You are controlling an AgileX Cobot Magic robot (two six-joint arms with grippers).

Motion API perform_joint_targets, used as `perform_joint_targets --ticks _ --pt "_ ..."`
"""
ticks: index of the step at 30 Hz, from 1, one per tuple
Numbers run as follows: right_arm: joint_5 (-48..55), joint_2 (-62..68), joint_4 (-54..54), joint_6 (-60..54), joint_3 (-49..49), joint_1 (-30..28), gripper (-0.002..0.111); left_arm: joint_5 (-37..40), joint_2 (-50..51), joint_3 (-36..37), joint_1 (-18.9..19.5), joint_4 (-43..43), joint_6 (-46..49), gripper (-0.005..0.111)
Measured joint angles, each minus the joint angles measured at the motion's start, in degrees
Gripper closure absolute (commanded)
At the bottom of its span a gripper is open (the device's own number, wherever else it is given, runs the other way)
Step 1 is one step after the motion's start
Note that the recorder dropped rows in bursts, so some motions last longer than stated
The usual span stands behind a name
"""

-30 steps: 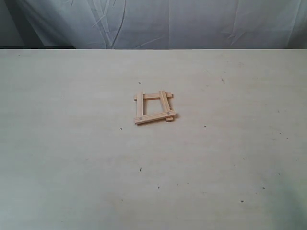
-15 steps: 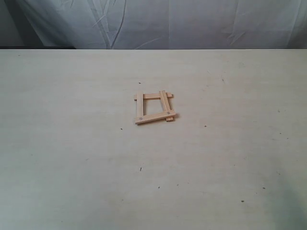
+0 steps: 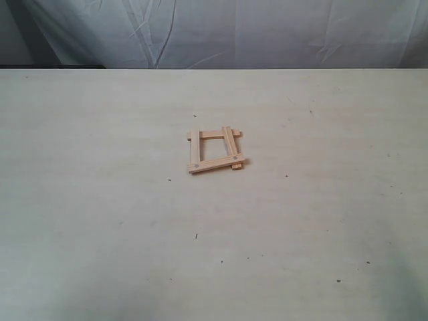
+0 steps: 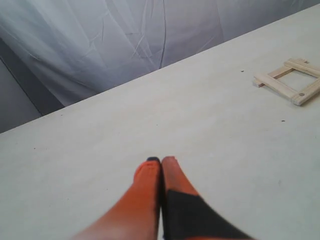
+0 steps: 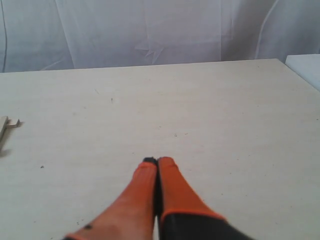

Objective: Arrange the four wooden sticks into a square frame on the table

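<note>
The four wooden sticks lie as a small square frame (image 3: pixel 215 150) in the middle of the table (image 3: pixel 100 200), ends overlapping and poking out at the corners. In the left wrist view the square frame (image 4: pixel 290 81) sits far off from my left gripper (image 4: pixel 160 161), whose orange fingers are pressed together, shut and empty. My right gripper (image 5: pixel 157 161) is also shut with nothing held; only one stick end (image 5: pixel 7 123) of the frame shows at that view's edge. Neither arm appears in the exterior view.
A wrinkled pale cloth backdrop (image 3: pixel 234 33) hangs behind the table's far edge. A few tiny dark specks dot the tabletop. A white object's corner (image 5: pixel 306 67) shows beyond the table's edge in the right wrist view.
</note>
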Motion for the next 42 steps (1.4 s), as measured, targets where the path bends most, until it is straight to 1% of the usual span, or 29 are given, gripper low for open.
perform_joint_targets --ticks 3,5,10,13,19,42 --pt "0.0 0.0 0.0 0.0 0.0 0.0 0.108 -0.4 0.0 0.0 0.0 0.1 -0.9 0.107" --pt "0.0 0.0 0.0 0.0 0.0 0.0 0.108 -0.8 0.0 0.0 0.0 0.8 -3.9 0.107" --pt "0.0 0.0 0.0 0.0 0.0 0.0 0.108 -1.3 0.0 0.0 0.1 7.4 -20.4 0.107" --pt "0.0 0.0 0.0 0.0 0.0 0.0 0.108 -1.5 0.0 0.0 0.1 9.1 -24.6 0.107" --pt "0.0 0.0 0.0 0.0 0.0 0.0 0.108 -1.5 -0.1 0.0 0.1 9.5 -26.4 0.107" --pt "0.0 0.0 0.0 0.0 0.0 0.0 0.108 -1.6 -0.1 0.0 0.1 9.5 -26.6 0.107"
